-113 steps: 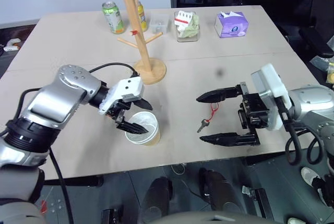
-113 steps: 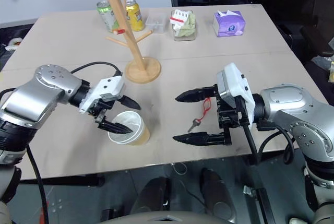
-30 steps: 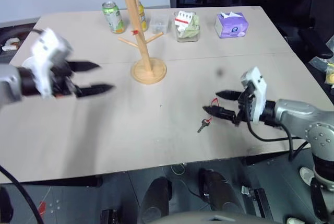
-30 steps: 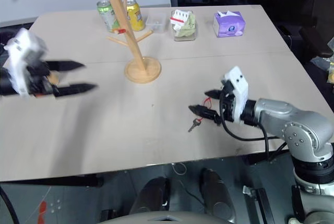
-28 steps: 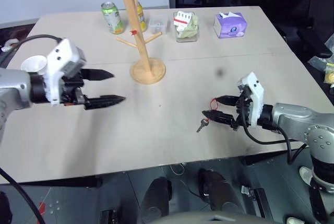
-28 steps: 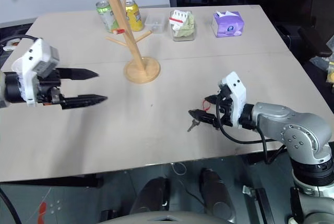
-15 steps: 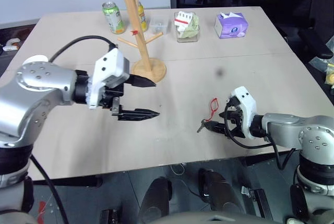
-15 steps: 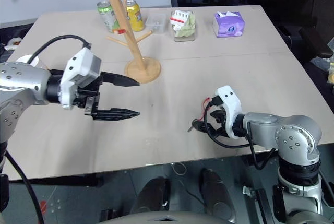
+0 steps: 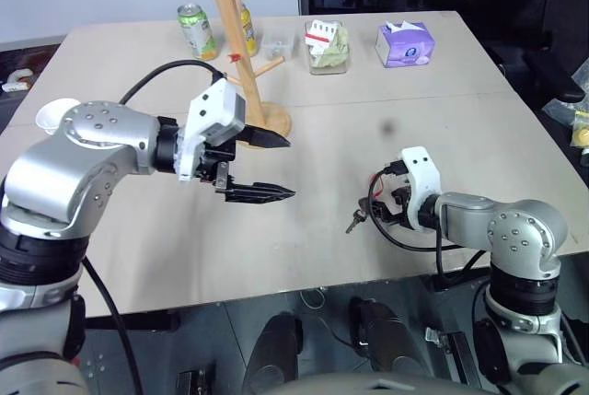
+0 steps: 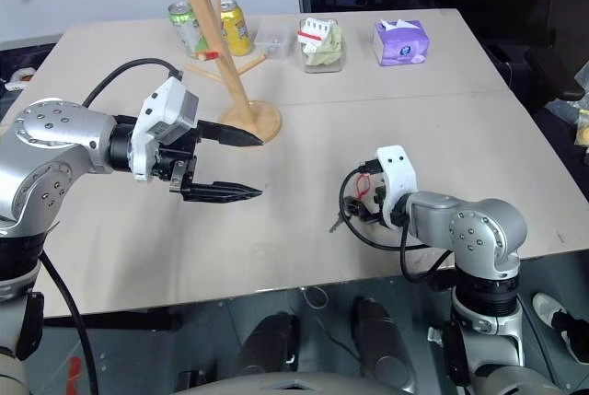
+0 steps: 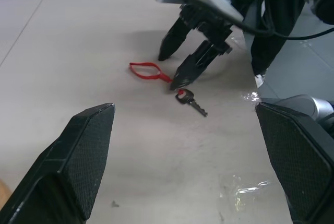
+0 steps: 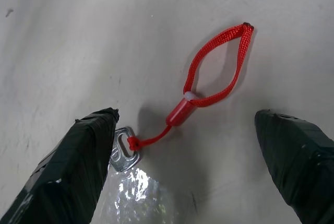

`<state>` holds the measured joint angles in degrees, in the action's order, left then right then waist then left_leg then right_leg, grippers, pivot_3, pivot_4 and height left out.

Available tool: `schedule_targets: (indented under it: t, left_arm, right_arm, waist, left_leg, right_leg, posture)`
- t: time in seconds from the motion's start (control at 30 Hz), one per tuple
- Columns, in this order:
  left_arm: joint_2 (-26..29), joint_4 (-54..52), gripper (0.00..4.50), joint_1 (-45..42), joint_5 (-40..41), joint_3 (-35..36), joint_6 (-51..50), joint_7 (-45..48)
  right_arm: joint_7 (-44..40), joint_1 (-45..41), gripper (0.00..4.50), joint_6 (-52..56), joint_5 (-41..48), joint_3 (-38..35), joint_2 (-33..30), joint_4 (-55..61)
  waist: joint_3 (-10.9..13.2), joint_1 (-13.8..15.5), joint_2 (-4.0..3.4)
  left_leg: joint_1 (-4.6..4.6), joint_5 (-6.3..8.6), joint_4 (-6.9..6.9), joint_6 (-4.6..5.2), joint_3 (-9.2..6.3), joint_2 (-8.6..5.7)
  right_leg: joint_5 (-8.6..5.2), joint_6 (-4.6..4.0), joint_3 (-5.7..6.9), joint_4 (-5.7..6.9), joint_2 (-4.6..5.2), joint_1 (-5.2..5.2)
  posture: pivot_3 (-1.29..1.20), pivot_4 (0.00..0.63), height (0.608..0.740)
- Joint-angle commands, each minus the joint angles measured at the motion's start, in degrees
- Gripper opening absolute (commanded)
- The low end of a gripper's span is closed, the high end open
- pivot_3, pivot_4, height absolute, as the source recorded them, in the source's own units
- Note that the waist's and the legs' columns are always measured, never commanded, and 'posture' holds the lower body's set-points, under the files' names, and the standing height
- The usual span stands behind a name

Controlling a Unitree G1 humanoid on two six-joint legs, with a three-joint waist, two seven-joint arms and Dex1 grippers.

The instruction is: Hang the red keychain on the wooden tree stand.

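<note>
Beige table (image 9: 442,110), red keychain (image 12: 209,85) lying flat near its front right part, key end beside one fingertip. Right gripper (image 11: 175,67) tipped down over it, fingers spread either side of the cord, not pinching. Left gripper (image 9: 267,167) hangs mid-table, jaws spread wide and empty, just in front of the wooden tree stand (image 9: 241,45).

- Even, fairly bright overhead light covers the pale table (image 9: 442,63); the room behind it is dark.
- Shadows are soft and short: a faint one sits beneath the red keychain (image 12: 209,85), another under the right gripper (image 11: 182,67).
- A small glare patch shines on the table close to the key.
- The near fingers (image 11: 83,156) in both wrist views look soft and out of focus.
- The head views are sharp, with no motion blur.
</note>
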<state>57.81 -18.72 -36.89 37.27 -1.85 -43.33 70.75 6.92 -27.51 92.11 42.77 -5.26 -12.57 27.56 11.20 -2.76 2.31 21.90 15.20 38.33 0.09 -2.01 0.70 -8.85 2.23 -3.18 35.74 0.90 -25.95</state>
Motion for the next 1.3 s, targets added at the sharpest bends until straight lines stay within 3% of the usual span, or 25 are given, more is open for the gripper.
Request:
schedule_targets:
  t: [0.03, 0.27, 0.47, 0.6, 0.77, 1.3]
  left_arm:
    - [0.2, -1.3, 4.50, -1.1, 0.8, 1.5, -0.4, -0.2]
    - [0.8, -3.0, 4.50, -0.9, 2.5, 3.0, -2.3, -1.0]
    - [0.9, -3.7, 4.50, -1.7, 3.7, 3.7, -3.9, -1.9]
    - [1.6, -2.5, 4.50, -1.9, 3.3, 4.0, -3.9, -1.9]
    - [3.3, -1.6, 4.50, -0.9, 3.1, 5.7, -4.3, -2.5]
    - [3.6, -2.8, 4.50, 0.6, 3.6, 7.5, -4.3, -5.1]
  right_arm:
    - [-2.6, 0.5, 3.19, -0.6, -2.3, 3.8, -1.8, 0.7]
    - [-9.2, -0.1, 0.06, -6.4, -4.9, 11.5, -5.7, 1.9]
    - [-14.8, -0.8, 0.02, -15.1, -8.5, 17.2, -9.0, 1.6]
    - [-21.6, -0.6, 0.02, -25.9, -13.2, 20.7, -14.7, 1.1]
    - [-28.0, 1.3, 0.02, -33.1, -15.9, 20.4, -19.9, 0.1]
    - [-35.2, -0.2, 0.02, -37.1, -19.7, 21.2, -19.0, -5.2]
  waist:
    - [0.0, -0.1, -0.01]
    - [0.0, -1.2, -0.01]
    - [0.0, -1.2, -0.01]
    - [0.0, -1.1, -0.01]
    - [0.0, -1.1, -0.01]
    - [0.0, -1.0, 0.00]
  left_leg:
    - [0.00, 0.00, 0.00, 0.00, 0.01, 0.00]
    - [0.02, 0.00, -0.04, 0.00, -0.04, 0.00]
    - [0.03, 0.00, -0.04, 0.00, -0.04, -0.01]
    - [0.05, 0.00, -0.04, 0.00, -0.04, -0.02]
    - [0.05, 0.00, -0.04, 0.00, -0.03, -0.03]
    - [0.05, 0.00, -0.03, 0.00, -0.03, -0.02]
  right_leg:
    - [0.00, 0.00, 0.00, 0.00, 0.00, 0.00]
    - [0.01, 0.02, 0.01, 0.00, -0.01, -0.01]
    - [0.00, 0.02, 0.03, -0.02, 0.00, -0.01]
    - [0.00, 0.01, 0.03, -0.06, 0.02, -0.01]
    - [-0.01, 0.01, 0.03, -0.08, 0.02, -0.02]
    - [-0.01, 0.01, 0.03, -0.07, 0.02, -0.02]
  posture:
    - [0.00, 0.150, 0.740]
    - [0.00, 0.150, 0.740]
    - [0.00, 0.150, 0.740]
    - [0.00, 0.150, 0.740]
    - [0.00, 0.150, 0.740]
    - [0.00, 0.150, 0.740]
